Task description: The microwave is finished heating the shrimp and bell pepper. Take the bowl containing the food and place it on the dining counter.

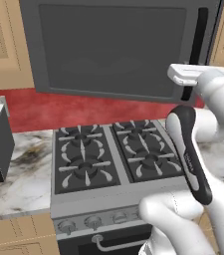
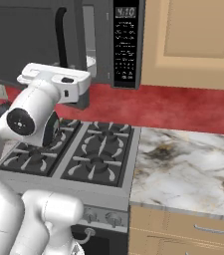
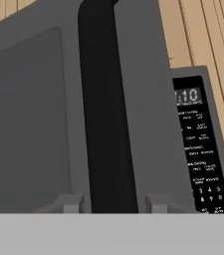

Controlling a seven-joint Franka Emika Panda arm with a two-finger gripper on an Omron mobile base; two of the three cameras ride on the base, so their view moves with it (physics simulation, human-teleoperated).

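Gripper astride microwave door handle.

Microwave: matt dark grey body, looks like painted metal; door window smooth, faint sheen. Handle matt black, plastic-like. Keypad glossy black w/ white print. Stove: grey brushed-metal look, grates matt black, cast-iron-like. Counter polished marble, white-grey w/ brown veining. Cabinets smooth tan wood, visible grain in hand view. Backsplash matt red, slightly mottled. Arm shell glossy white plastic.
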